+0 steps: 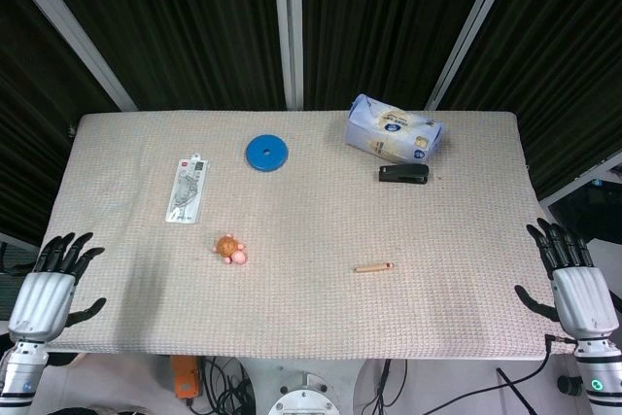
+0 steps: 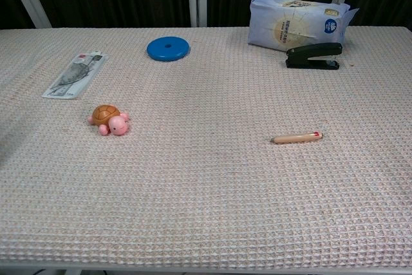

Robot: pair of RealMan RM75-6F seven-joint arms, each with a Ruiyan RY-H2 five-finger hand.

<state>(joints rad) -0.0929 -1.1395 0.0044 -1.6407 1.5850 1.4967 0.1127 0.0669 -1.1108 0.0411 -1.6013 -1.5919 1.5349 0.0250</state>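
Left hand (image 1: 53,279): at the near left corner of the table (image 1: 311,308), over the table's left edge, fingers spread apart, nothing held. Seen in the head view only.

Right hand (image 1: 573,274): at the near right corner, over the table's right edge, fingers spread apart, nothing held. Seen in the head view only.

Toy turtle (image 1: 230,249) (image 2: 109,119): orange shell, pink head and feet; left of centre, towards the near edge. Well apart from the left hand.

Wooden stick (image 1: 373,267) (image 2: 297,138): short, pale, red-tipped at one end; lying flat and roughly parallel to the near edge, right of centre. Nearest loose item to the right hand, also well apart from it.

Flat packet (image 1: 187,190) (image 2: 75,75): long white card with a grey item under clear film; left side of the table, beyond the turtle, long axis running towards the far edge.

Blue disc (image 1: 266,154) (image 2: 168,48): round, flat, small hole at the middle; near the far edge, left of centre.

Tissue pack (image 1: 394,133) (image 2: 297,21): pale blue and white soft wrapper; far right part of the table, close to the far edge.

Black stapler (image 1: 403,174) (image 2: 313,56): closed, lying just beside the tissue pack on its near side; touching or not cannot be told.

Table covering: beige waffle-weave cloth across the whole top.
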